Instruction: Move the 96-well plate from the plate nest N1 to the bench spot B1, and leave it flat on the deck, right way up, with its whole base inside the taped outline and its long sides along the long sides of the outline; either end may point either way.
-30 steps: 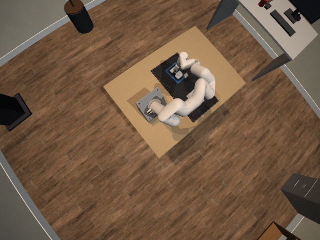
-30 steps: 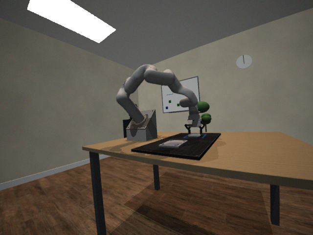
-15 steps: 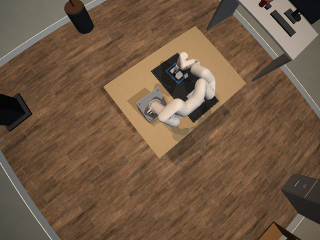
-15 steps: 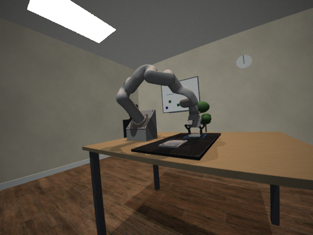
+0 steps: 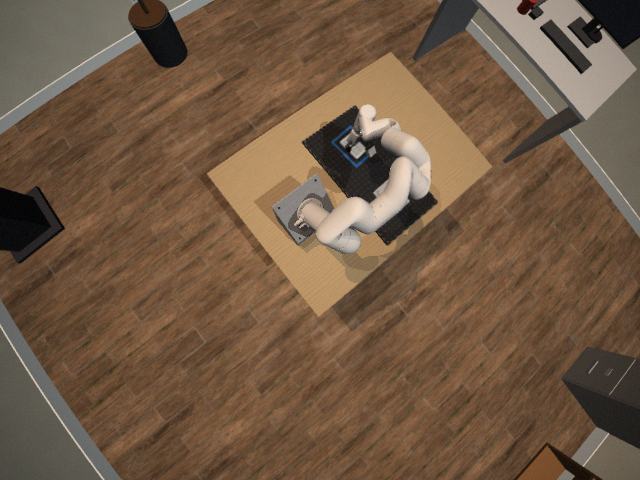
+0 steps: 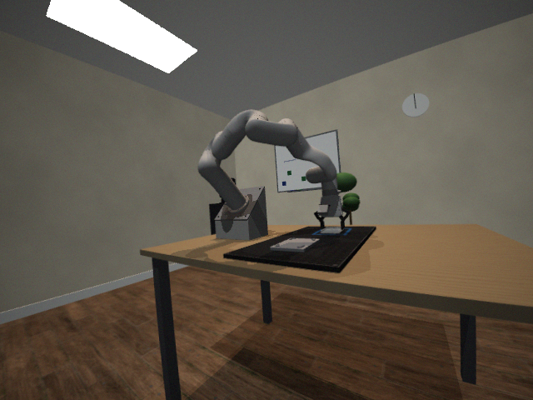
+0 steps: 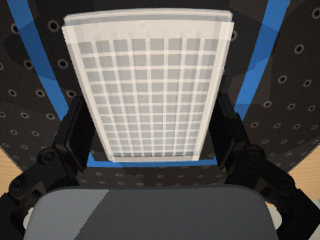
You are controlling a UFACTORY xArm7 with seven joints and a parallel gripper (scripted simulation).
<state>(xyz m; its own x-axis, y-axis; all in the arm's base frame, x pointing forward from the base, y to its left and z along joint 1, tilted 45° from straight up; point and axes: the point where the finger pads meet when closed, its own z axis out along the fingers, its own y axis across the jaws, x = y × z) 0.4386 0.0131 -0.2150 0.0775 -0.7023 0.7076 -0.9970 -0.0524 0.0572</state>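
Observation:
The white 96-well plate [image 7: 150, 83] lies flat and right way up on the black deck inside the blue taped outline [image 7: 40, 60], its long sides along the outline's long sides. It also shows in the side view [image 6: 331, 231] and from above [image 5: 355, 148]. My gripper [image 7: 151, 109] is open just above it, one black finger on each long side of the plate, with a small gap to it. In the side view the gripper [image 6: 331, 220] stands over the outline. The grey plate nest [image 6: 294, 243] sits nearer on the deck with nothing in it.
The black perforated deck [image 6: 301, 249] lies on a wooden table. The arm's grey base block [image 6: 241, 215] stands at the table's left end. My own arm arches over the deck.

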